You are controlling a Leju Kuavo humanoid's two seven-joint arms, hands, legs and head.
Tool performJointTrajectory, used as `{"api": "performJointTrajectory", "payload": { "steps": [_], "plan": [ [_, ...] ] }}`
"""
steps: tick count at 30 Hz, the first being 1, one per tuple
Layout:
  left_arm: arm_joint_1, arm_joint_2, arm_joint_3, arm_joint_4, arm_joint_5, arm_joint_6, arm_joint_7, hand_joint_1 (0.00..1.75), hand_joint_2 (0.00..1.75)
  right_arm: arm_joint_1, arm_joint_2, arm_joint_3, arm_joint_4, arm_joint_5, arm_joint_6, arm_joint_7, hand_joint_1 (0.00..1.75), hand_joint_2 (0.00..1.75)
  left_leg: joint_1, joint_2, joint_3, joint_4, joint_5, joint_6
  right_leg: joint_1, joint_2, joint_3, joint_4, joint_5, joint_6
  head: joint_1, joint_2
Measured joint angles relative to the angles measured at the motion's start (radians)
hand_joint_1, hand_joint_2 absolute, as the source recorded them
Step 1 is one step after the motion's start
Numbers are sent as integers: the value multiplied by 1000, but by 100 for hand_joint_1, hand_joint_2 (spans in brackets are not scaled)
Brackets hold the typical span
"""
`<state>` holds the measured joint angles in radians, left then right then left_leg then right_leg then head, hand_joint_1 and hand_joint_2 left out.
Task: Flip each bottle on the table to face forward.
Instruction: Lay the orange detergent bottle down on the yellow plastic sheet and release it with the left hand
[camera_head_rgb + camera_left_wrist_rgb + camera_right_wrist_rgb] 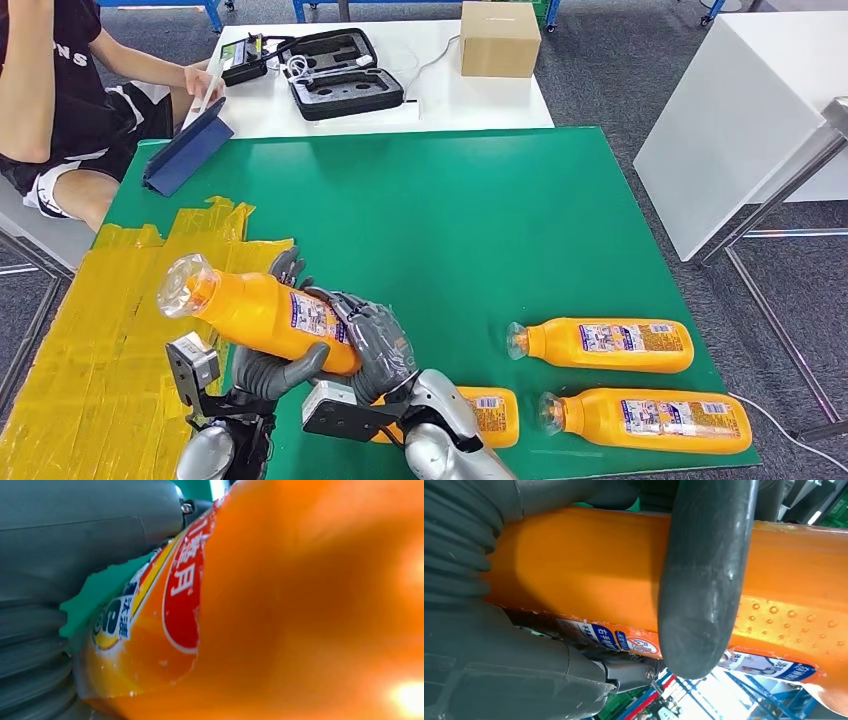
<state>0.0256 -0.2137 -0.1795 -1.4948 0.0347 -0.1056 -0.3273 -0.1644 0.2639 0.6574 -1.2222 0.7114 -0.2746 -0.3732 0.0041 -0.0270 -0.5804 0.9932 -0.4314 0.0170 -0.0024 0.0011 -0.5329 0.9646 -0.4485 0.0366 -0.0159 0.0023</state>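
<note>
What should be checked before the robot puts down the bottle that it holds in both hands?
1. Left hand grips the held bottle from below: ok.
2. Right hand grips its label end: ok.
3. Bottle off the green mat, cap end tilted up: ok.
4. Front label faces forward: cannot tell; the head view shows small print, the left wrist view a red logo.
5. Bare mat behind the hands for setting it down: ok.
6. The three lying bottles are apart from the held one: ok, though the nearest lies partly under the right arm.

Glossy plastic bottle [262, 315], matt green tabletop [450, 220]
</note>
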Motion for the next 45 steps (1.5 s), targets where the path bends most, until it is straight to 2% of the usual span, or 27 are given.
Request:
{"api": "performJointTrajectory", "payload": {
  "steps": [6, 10, 19, 31, 32, 35, 36, 38, 40, 42, 45],
  "plan": [
    [0, 6, 2, 3, 14, -1, -1, 0, 175, -20, 5, 15, 34, 25, -14, 12, 175, 175, 0, 0, 0, 0, 0, 0, 0, 0, 0, 0, 0, 0, 0, 0],
    [3, 9, 6, 8, 45, -6, -10, 173, 175, -37, 11, 30, 67, 38, -29, 17, 175, 175, 0, 0, 0, 0, 0, 0, 0, 0, 0, 0, 0, 0, 0, 0],
    [6, 8, 20, 8, 113, 7, -32, 175, 175, -60, 18, 54, 110, 29, -60, 17, 175, 175, 0, 1, 0, 0, 0, 0, 0, 0, -1, 0, 0, 0, 0, 0],
    [1, 6, 23, 7, 113, 41, -41, 175, 175, -59, 17, 54, 111, 21, -85, 17, 174, 175, 0, 1, 0, 0, 0, 0, 0, 0, -1, 0, 0, 0, 0, 0],
    [0, 6, 22, 7, 112, 45, -43, 175, 175, -59, 17, 54, 111, 21, -88, 16, 141, 175, 0, 1, 0, 0, 0, 0, 0, 0, -1, 0, 0, 0, 0, 0],
    [0, 5, 20, 2, 89, 74, -55, 175, 175, -59, 17, 52, 111, 21, -101, 14, 11, 175, 0, 1, 0, 0, 0, 0, 0, 0, -1, 0, 0, 0, 0, 0],
    [0, 5, 18, -3, 51, 108, -68, 175, 175, -58, 16, 50, 109, 19, -109, 12, 0, 175, 0, 1, 0, 0, 0, 0, 0, 0, -1, 0, 0, 0, 0, 0],
    [-2, 3, 8, -18, -91, 221, -105, 175, 175, -52, 14, 41, 93, 7, -129, 4, 0, 175, 0, 1, 0, 0, 0, 0, 0, 0, -2, 0, 0, 0, 0, 0],
    [-7, 3, -5, -41, -294, 373, -125, 175, 175, -36, 8, 24, 50, -17, -140, -4, 0, 175, 0, 0, -1, 0, 0, 0, 0, 0, -2, 0, 0, 0, 0, 0],
    [-21, 9, -3, -66, -481, 507, -108, 175, 175, -11, -7, -5, -15, -34, -141, -9, 0, 175, 0, 0, -1, 0, 0, 0, 0, 0, -1, 0, 0, 0, 0, 0],
    [-36, 28, 18, -96, -659, 607, -68, 175, 175, 18, -34, -53, -105, -41, -130, -15, 0, 175, 0, 0, -1, 0, 0, 0, 0, 0, -1, 0, 0, 0, 0, 0]
  ]
}}
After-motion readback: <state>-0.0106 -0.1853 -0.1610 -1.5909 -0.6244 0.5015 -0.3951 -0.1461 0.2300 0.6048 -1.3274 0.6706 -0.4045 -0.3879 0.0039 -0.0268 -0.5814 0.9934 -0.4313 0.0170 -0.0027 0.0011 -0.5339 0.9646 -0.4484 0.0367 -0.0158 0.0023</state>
